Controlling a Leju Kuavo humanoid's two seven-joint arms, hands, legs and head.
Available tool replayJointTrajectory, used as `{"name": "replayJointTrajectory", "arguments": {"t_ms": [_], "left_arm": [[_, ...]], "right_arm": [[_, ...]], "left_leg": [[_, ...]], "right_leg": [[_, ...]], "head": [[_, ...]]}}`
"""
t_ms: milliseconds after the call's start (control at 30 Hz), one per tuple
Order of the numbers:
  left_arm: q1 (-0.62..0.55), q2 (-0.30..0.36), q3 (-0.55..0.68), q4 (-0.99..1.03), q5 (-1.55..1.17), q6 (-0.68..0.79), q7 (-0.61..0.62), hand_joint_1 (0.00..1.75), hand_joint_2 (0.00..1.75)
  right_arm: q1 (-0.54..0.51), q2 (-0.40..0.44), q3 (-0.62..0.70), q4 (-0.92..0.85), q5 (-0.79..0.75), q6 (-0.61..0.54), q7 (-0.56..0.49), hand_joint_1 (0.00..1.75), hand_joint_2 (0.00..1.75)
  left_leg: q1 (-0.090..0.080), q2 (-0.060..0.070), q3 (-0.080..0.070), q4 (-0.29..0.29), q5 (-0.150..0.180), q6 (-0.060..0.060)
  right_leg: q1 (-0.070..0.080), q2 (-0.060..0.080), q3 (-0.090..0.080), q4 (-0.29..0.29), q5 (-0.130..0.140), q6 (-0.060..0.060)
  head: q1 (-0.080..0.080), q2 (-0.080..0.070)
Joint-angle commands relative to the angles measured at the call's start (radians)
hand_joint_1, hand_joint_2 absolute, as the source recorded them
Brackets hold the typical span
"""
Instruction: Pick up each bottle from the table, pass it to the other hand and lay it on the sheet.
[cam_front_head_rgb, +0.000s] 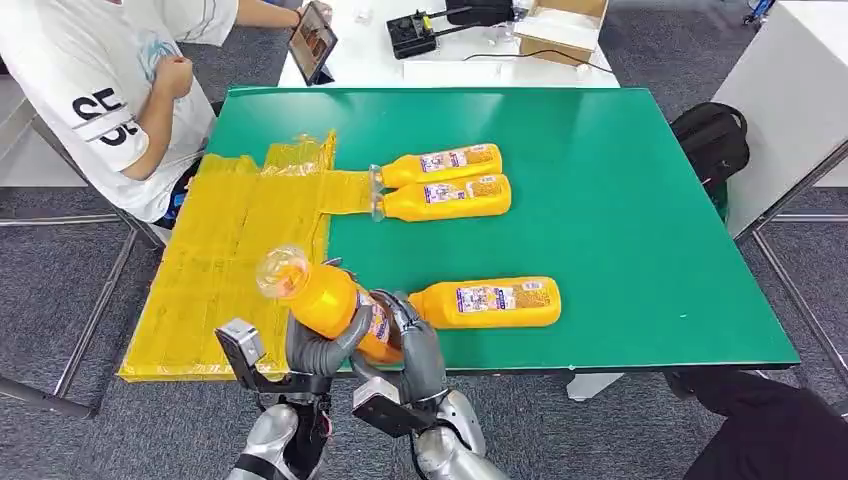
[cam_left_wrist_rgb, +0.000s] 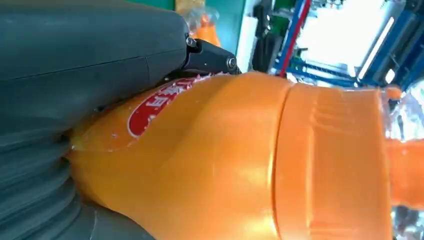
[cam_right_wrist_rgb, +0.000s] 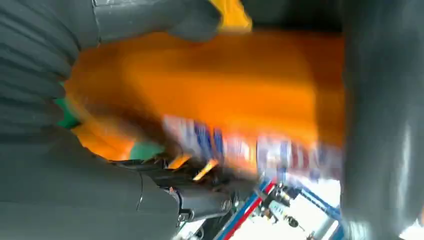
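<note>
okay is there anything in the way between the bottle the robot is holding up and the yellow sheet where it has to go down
Nothing visible blocks it. The held bottle, gripped by the left hand and right hand, is raised by the yellow sheet, whose near part lies bare. Two bottles' caps lie on its far strip.

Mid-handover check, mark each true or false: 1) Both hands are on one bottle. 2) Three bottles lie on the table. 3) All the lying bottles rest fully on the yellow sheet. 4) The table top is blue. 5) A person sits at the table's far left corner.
1) True: the left hand and right hand both grip the raised bottle.
2) True: two far bottles and one near bottle.
3) False: they lie on the bare table; only the far pair's caps reach the yellow sheet.
4) False: it is green.
5) True: the person sits there.
</note>
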Motion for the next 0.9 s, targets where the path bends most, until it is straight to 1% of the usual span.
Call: {"name": "replayJointTrajectory", "arguments": {"t_ms": [33, 233, 267, 300, 333, 367, 400, 433, 467, 567, 600, 633, 700, 733, 767, 800, 867, 900], "left_arm": [[-0.05, -0.034, -0.068, 0.009, -0.004, -0.001, 0.005, 1.75, 1.75], [-0.05, -0.034, -0.068, 0.009, -0.004, -0.001, 0.005, 1.75, 1.75], [-0.053, -0.034, -0.064, 0.012, -0.004, -0.001, 0.005, 1.75, 1.75], [-0.054, -0.034, -0.061, 0.008, -0.011, 0.01, 0.005, 1.75, 1.75], [-0.055, -0.034, -0.052, -0.004, -0.035, 0.043, 0.005, 1.75, 1.75], [-0.062, -0.034, -0.036, -0.013, -0.052, 0.074, 0.005, 1.75, 1.75], [-0.071, -0.034, -0.018, -0.021, -0.075, 0.103, 0.005, 1.75, 1.75], [-0.075, -0.034, -0.009, -0.027, -0.09, 0.123, 0.005, 1.75, 1.75], [-0.102, -0.033, 0.038, -0.037, -0.126, 0.163, 0.005, 1.75, 1.75], [-0.178, -0.005, 0.109, -0.044, -0.187, 0.275, 0.005, 1.75, 1.75], [-0.19, 0.003, 0.12, -0.054, -0.205, 0.306, 0.005, 1.75, 1.75], [-0.225, 0.016, 0.154, -0.039, -0.229, 0.367, 0.005, 1.75, 1.75], [-0.271, 0.036, 0.194, -0.01, -0.27, 0.448, 0.005, 1.75, 1.75], [-0.291, 0.046, 0.208, 0.02, -0.289, 0.486, 0.005, 1.75, 1.75], [-0.31, 0.052, 0.225, 0.05, -0.286, 0.484, 0.005, 1.75, 1.75], [-0.321, 0.055, 0.238, 0.067, -0.295, 0.503, 0.005, 1.75, 1.75], [-0.355, 0.066, 0.267, 0.12, -0.304, 0.54, 0.005, 1.75, 1.75], [-0.367, 0.071, 0.274, 0.137, -0.3, 0.536, 0.005, 1.75, 1.75]], "right_arm": [[-0.026, 0.023, 0.059, 0.083, -0.008, 0.022, -0.034, 0.07, 1.75], [-0.026, 0.023, 0.059, 0.083, -0.008, 0.022, -0.034, 0.07, 1.75], [-0.028, 0.023, 0.057, 0.083, -0.014, 0.024, -0.034, 0.0, 1.75], [-0.031, 0.023, 0.06, 0.085, -0.017, 0.03, -0.034, 0.0, 0.0], [-0.029, 0.023, 0.055, 0.069, -0.019, 0.03, -0.034, 0.0, 0.0], [-0.028, 0.023, 0.04, 0.049, -0.023, 0.049, -0.034, 0.0, 0.0], [-0.025, 0.023, 0.021, 0.024, -0.024, 0.071, -0.034, 0.0, 0.0], [-0.022, 0.023, 0.014, 0.009, -0.018, 0.082, -0.034, 0.0, 0.0], [-0.016, 0.021, -0.022, -0.043, 0.004, 0.129, -0.034, 0.0, 0.0], [-0.006, 0.023, -0.075, -0.138, 0.019, 0.202, -0.034, 0.0, 0.0], [-0.004, 0.023, -0.081, -0.155, 0.012, 0.217, -0.034, 0.0, 0.0], [-0.003, 0.023, -0.094, -0.184, 0.004, 0.238, -0.034, 0.0, 0.0], [0.004, 0.023, -0.116, -0.217, -0.011, 0.247, -0.034, 0.0, 0.0], [0.006, 0.023, -0.124, -0.229, -0.015, 0.254, -0.034, 0.0, 0.0], [0.008, 0.023, -0.132, -0.234, -0.016, 0.256, -0.034, 0.0, 0.0], [0.009, 0.023, -0.142, -0.236, -0.02, 0.26, -0.034, 0.0, 0.0], [0.011, 0.019, -0.156, -0.249, -0.025, 0.276, -0.034, 0.0, 0.0], [0.011, 0.018, -0.16, -0.25, -0.029, 0.282, -0.034, 0.0, 0.0]], "left_leg": [[0.0, 0.0, 0.002, 0.0, -0.002, 0.001], [0.0, -0.002, 0.003, 0.0, -0.002, 0.001], [0.0, -0.001, 0.002, 0.0, -0.001, 0.001], [0.0, -0.001, 0.002, 0.0, -0.001, 0.001], [0.0, -0.001, 0.005, 0.001, -0.003, 0.002], [0.0, -0.001, 0.005, 0.001, -0.003, 0.002], [0.0, -0.001, 0.002, 0.001, -0.001, 0.001], [0.0, -0.001, 0.003, 0.001, -0.002, 0.001], [0.0, -0.001, 0.004, 0.002, -0.003, 0.002], [0.001, -0.001, -0.001, 0.002, -0.001, 0.001], [0.001, -0.002, 0.001, 0.003, -0.002, 0.001], [0.001, -0.001, 0.0, 0.002, 0.0, 0.001], [0.001, -0.002, 0.002, 0.002, -0.001, 0.001], [0.001, -0.001, 0.001, 0.001, 0.0, 0.001], [0.001, 0.001, 0.004, 0.001, -0.001, 0.001], [0.0, 0.0, 0.002, 0.0, 0.001, 0.001], [0.0, -0.001, 0.003, -0.001, 0.002, 0.001], [0.0, 0.0, 0.005, -0.001, 0.001, 0.002]], "right_leg": [[0.001, -0.001, 0.003, 0.0, -0.002, -0.002], [0.001, -0.003, 0.004, 0.0, -0.002, -0.003], [0.001, -0.002, 0.002, 0.0, -0.001, -0.002], [0.001, -0.002, 0.003, 0.0, -0.002, -0.002], [0.001, -0.003, 0.006, 0.0, -0.003, -0.003], [0.001, -0.003, 0.006, 0.001, -0.003, -0.003], [0.001, -0.002, 0.002, 0.001, -0.002, -0.002], [0.001, -0.003, 0.004, 0.001, -0.003, -0.003], [0.001, -0.003, 0.004, 0.002, -0.003, -0.004], [0.001, -0.003, 0.0, 0.002, -0.001, -0.003], [0.002, -0.004, 0.002, 0.003, -0.002, -0.004], [0.002, -0.003, 0.0, 0.002, -0.001, -0.003], [0.002, -0.004, 0.003, 0.003, -0.002, -0.004], [0.001, -0.002, 0.002, 0.001, -0.001, -0.003], [0.002, -0.001, 0.004, 0.002, -0.001, -0.004], [0.001, -0.001, 0.002, 0.001, 0.0, -0.002], [0.0, -0.001, 0.003, 0.001, 0.0, -0.002], [0.001, -0.002, 0.006, 0.0, -0.001, -0.003]], "head": [[0.0, 0.0], [-0.001, 0.0], [-0.001, 0.0], [-0.001, 0.0], [-0.001, 0.0], [-0.001, 0.0], [-0.001, 0.0], [-0.001, 0.0], [-0.001, 0.0], [-0.001, 0.0], [-0.001, 0.0], [-0.001, 0.0], [0.0, 0.0], [0.0, 0.0], [-0.001, 0.0], [0.0, 0.0], [0.0, 0.0], [0.0, 0.0]]}}
